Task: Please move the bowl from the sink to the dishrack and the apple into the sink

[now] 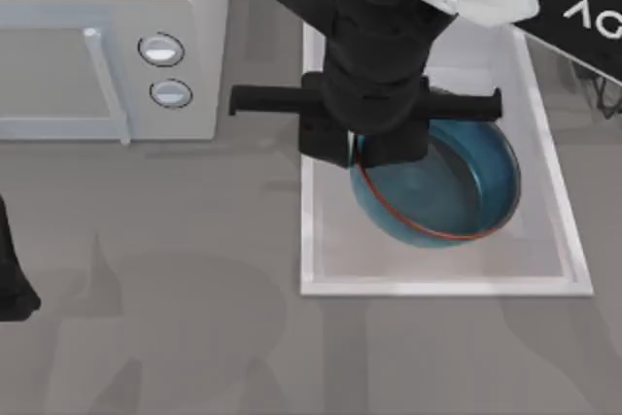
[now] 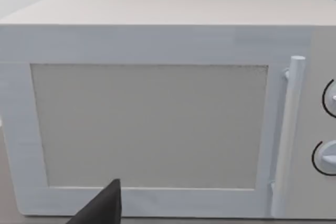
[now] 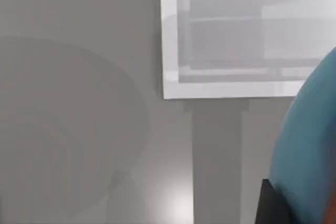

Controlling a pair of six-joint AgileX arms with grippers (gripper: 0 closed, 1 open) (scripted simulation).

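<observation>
The blue bowl (image 1: 452,187) with its thin red-brown rim hangs tilted over the white sink (image 1: 437,287). My right gripper (image 1: 381,151) reaches down from the top and is shut on the bowl's left rim; the black wrist hides the fingers from above. In the right wrist view the bowl (image 3: 310,145) rises close by, a dark finger (image 3: 272,207) lies against its wall, and a corner of the sink (image 3: 220,90) shows at the top. A few wires of the dishrack (image 1: 606,96) show at the right edge. The apple is out of view. My left arm (image 1: 14,279) is parked at the left edge.
A white microwave (image 1: 107,46) with two round knobs stands at the back left; the left wrist view faces its door (image 2: 152,124). Bare grey tabletop (image 1: 155,337) runs along the front and left of the sink.
</observation>
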